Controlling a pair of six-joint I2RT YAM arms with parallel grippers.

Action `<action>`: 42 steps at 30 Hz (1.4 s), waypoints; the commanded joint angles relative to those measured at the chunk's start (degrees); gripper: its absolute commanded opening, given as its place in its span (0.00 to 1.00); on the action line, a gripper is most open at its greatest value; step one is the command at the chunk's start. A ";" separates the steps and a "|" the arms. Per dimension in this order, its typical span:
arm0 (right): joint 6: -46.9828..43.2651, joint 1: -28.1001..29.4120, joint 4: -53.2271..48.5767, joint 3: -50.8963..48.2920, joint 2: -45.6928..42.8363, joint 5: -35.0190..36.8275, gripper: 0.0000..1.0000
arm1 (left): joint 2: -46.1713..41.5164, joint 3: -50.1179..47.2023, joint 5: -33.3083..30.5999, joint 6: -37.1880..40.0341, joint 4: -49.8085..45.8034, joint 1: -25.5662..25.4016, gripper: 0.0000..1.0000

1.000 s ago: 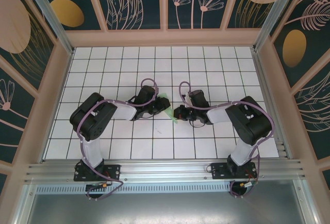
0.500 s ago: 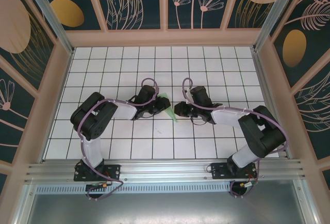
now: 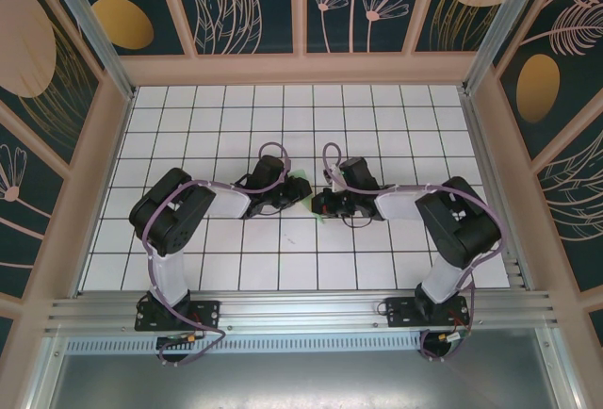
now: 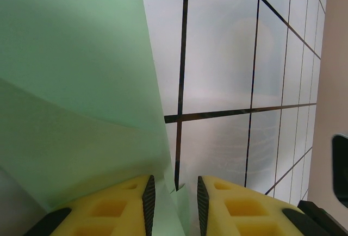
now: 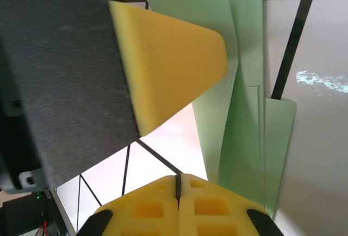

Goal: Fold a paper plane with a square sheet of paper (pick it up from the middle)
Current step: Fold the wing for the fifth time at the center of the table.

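We are in the middle of the folding, not at the pick-up. The thin pale mint-green sheet of paper (image 3: 301, 183) sits at the centre of the white gridded desk (image 3: 377, 117), between the two arms, and it already carries creases. In the right wrist view the sheet (image 5: 244, 84) shows several overlapping layers with stepped edges, so at least one fold is made. We see a slim, pointed shape already.

The left end effector (image 3: 290, 192) is narrowed onto the paper. From its own wrist, a folded flap of the sheet (image 4: 70, 84) runs down between the yellow foam pads (image 4: 109, 209) of the left end effector (image 4: 173, 203), and the sheet rises off the desk on the left side of that view. We judge this to be a grasp that steadies or lifts one flap.

The right end effector (image 3: 318, 204) is clenched with nothing in it. Its two yellow pads meet flush in the right wrist view (image 5: 178, 192), just beside the paper's edge, with one finger of the left arm (image 5: 168, 67) across the frame above.

We judge the next move to be a pressing one. The shut right fingers should run along the fold line to sharpen the crease while the left holds the flap aligned. The paper is thin, so pressure must be light and the flap must not slide or the edges will go askew.
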 commanded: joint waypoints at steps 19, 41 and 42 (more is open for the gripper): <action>-0.70 -2.09 0.46 -3.39 5.00 1.02 0.03 | 2.40 1.58 0.30 1.98 -2.82 0.08 0.30; -2.07 -1.66 -4.35 1.94 0.22 -7.91 0.05 | 2.96 2.23 -0.01 2.35 -4.18 0.08 0.29; -2.56 -1.41 -5.03 2.38 0.93 -7.48 0.05 | 2.95 2.16 -0.06 2.33 -4.20 0.10 0.29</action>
